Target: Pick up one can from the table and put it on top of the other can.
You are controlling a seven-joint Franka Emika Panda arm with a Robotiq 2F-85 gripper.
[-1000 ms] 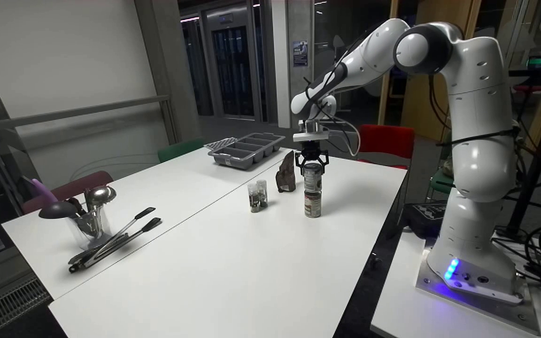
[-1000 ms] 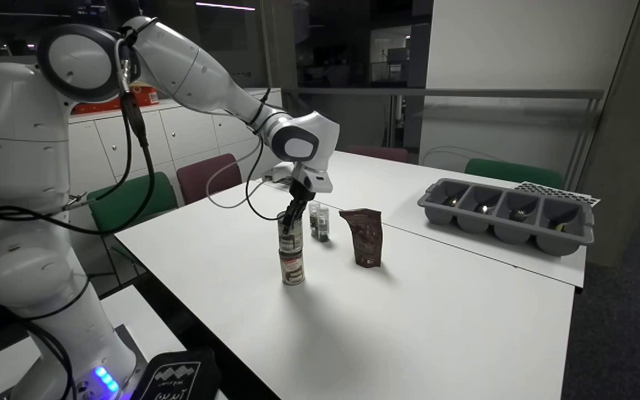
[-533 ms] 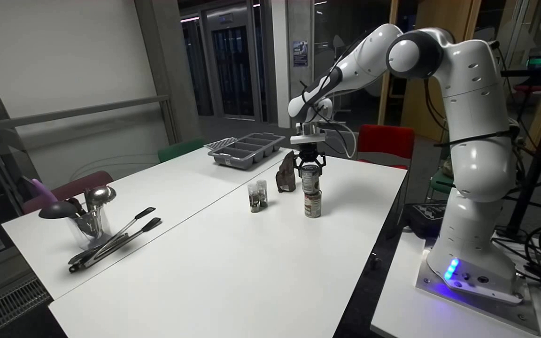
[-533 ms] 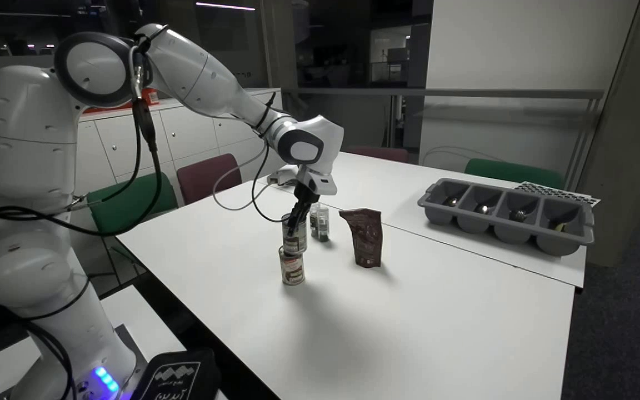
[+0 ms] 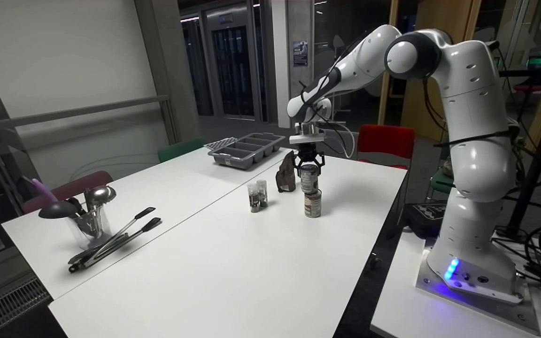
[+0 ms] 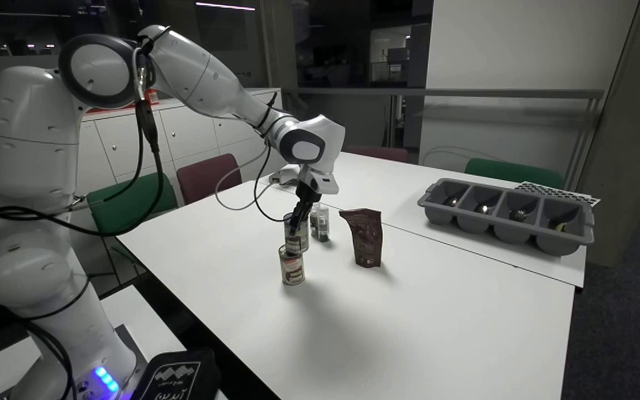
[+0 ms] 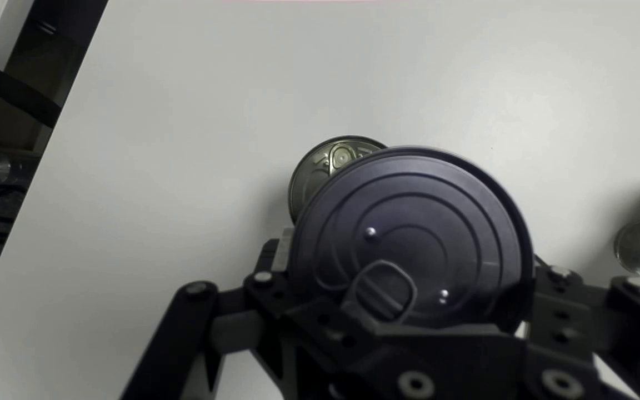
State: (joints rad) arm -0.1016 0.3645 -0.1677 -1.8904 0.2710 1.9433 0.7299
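Two cans show on the white table (image 5: pixel 233 263). The lower can (image 5: pixel 313 205) stands upright on the tabletop, with a pale label. Above it is the upper can (image 5: pixel 309 182), upright, with my gripper (image 5: pixel 309 172) shut around its sides near the top. In both exterior views the upper can sits off-centre over the lower can (image 6: pixel 292 268); whether they touch I cannot tell. From the wrist view, the upper can's dark ringed lid (image 7: pixel 409 216) fills the space between the fingers and covers most of the lower can's shiny lid (image 7: pixel 314 175), whose edge peeks out at upper left.
Two small spice jars (image 5: pixel 257 197) and a brown pouch (image 5: pixel 286 174) stand close by the cans. A grey compartment tray (image 6: pixel 506 214) lies farther off. Tongs (image 5: pixel 115 241) and a clear holder (image 5: pixel 89 227) with utensils are at another end of the table.
My gripper and the upper can have shifted sideways, from lined up over the lower can to off-centre, mostly in the first half second. The grip is unchanged; the lower can stayed put.
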